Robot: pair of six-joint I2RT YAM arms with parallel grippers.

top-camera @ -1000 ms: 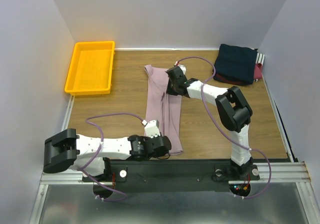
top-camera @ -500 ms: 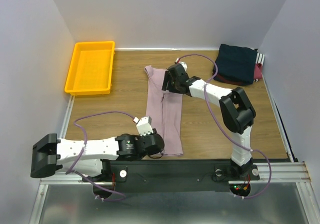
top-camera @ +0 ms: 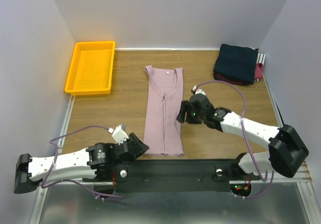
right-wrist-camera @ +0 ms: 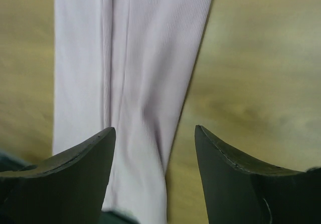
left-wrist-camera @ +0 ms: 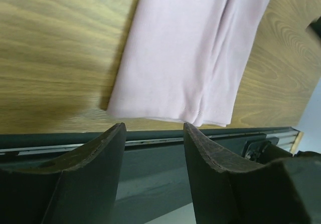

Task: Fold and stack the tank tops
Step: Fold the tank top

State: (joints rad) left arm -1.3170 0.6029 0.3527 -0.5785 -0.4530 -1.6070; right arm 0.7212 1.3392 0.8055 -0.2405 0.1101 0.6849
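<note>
A dusty pink tank top [top-camera: 163,111] lies flat in the middle of the table, folded lengthwise into a narrow strip with its neck at the far end. My left gripper [top-camera: 141,146] hovers open just off its near-left corner. In the left wrist view the hem of the pink top [left-wrist-camera: 190,48] lies beyond the empty left gripper [left-wrist-camera: 154,129]. My right gripper [top-camera: 181,113] is open beside the strip's right edge. The right wrist view shows the pink top [right-wrist-camera: 140,58] under the open right gripper [right-wrist-camera: 154,130]. A dark navy top [top-camera: 236,62] lies folded on a maroon one [top-camera: 259,71] at the far right.
A yellow plastic tray [top-camera: 90,66] stands at the far left of the table. The black base rail [top-camera: 175,166] runs along the near edge, right under the left gripper and seen as the rail [left-wrist-camera: 150,144] in its wrist view. Grey walls close in the sides.
Both grippers have opened and let go of the pink top. The right arm has drawn back from the neck end to mid-table; the left arm has moved left along the near edge.
</note>
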